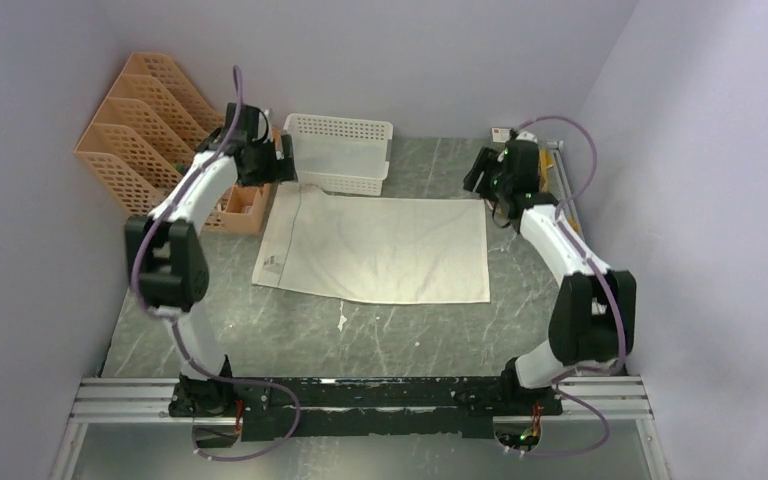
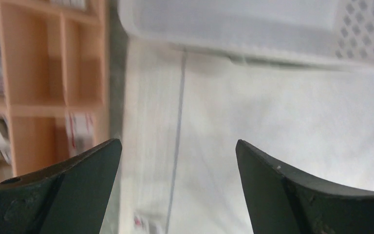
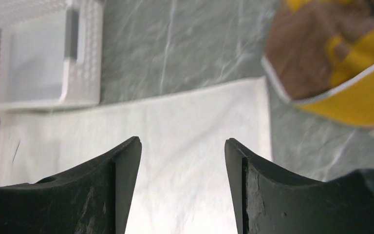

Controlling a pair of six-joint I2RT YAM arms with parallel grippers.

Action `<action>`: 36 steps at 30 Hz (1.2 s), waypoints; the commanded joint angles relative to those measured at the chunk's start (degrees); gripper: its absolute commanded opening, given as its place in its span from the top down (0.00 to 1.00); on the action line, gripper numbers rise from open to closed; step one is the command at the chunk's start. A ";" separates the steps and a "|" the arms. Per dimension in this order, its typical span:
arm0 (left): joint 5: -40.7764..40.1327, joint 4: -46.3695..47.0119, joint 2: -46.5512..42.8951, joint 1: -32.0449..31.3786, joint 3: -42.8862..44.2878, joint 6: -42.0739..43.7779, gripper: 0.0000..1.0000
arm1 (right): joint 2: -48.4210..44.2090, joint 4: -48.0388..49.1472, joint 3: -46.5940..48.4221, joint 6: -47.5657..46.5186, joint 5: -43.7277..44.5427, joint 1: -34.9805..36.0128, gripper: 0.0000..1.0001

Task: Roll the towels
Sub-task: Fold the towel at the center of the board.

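Left gripper [image 2: 178,146]: it is held wide open, and nothing is gripped between its fingers. It is placed above the far left corner of the cream-white towel [image 1: 380,250].
Right gripper [image 3: 182,146]: it is opened too, a little less wide, and nothing is held in it. It is placed above the far right part of the same towel.
Cream-white towel: it is spread flat and unrolled in the middle of the counter [image 1: 410,330]. A thin dark line is seen along its left side, and a small label near its near left corner.
Brown towel [image 3: 331,48]: it is seen best in the right wrist view, on the counter just beside the far right corner of the cream-white towel. Mustard-yellow patches and a white edging are shown. Whether it is rolled cannot be told.
Basket [image 1: 340,128]: the white lattice basket is set at the far edge of the cream-white towel, near the left gripper. Whether the towel is touched by it cannot be told.
Orange rack [image 1: 150,120]: it is placed in the far left corner, against the wall.
Orange box [image 1: 245,205]: it is divided in compartments and is set just left of the towel's far left corner.
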 commanded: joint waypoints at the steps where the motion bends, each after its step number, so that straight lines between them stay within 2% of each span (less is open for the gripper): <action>1: 4.33 11.01 -17.50 -4.17 -19.58 -3.95 0.00 | -6.18 4.14 -11.96 2.27 -3.75 3.97 0.36; 6: 4.81 19.81 -27.84 -7.04 -40.32 -10.87 0.01 | -6.90 3.43 -21.97 4.84 -8.54 4.80 0.36; 11: 1.87 21.34 -29.65 -7.04 -48.49 -13.23 0.02 | -4.90 -1.34 -24.24 3.11 -9.52 4.43 0.36; 18: 0.27 24.11 -26.12 -7.04 -49.48 -13.97 0.02 | -2.51 -2.63 -28.10 5.88 -14.66 1.19 0.32; 25: -1.01 25.49 -22.36 -6.75 -49.43 -12.84 0.02 | -8.36 -6.08 -32.10 5.93 -9.22 -6.61 0.21; 30: -0.73 25.78 -21.22 -6.25 -49.74 -13.31 0.03 | -5.95 -5.71 -30.15 4.16 -11.31 -11.51 0.20; 34: -1.93 24.94 -21.10 -6.16 -50.38 -14.06 0.03 | -5.64 -6.30 -26.01 2.11 -13.97 -11.14 0.20; 36: -2.64 24.43 -21.54 -6.16 -50.96 -14.88 0.03 | -8.61 -7.53 -24.59 2.04 -11.26 -9.56 0.20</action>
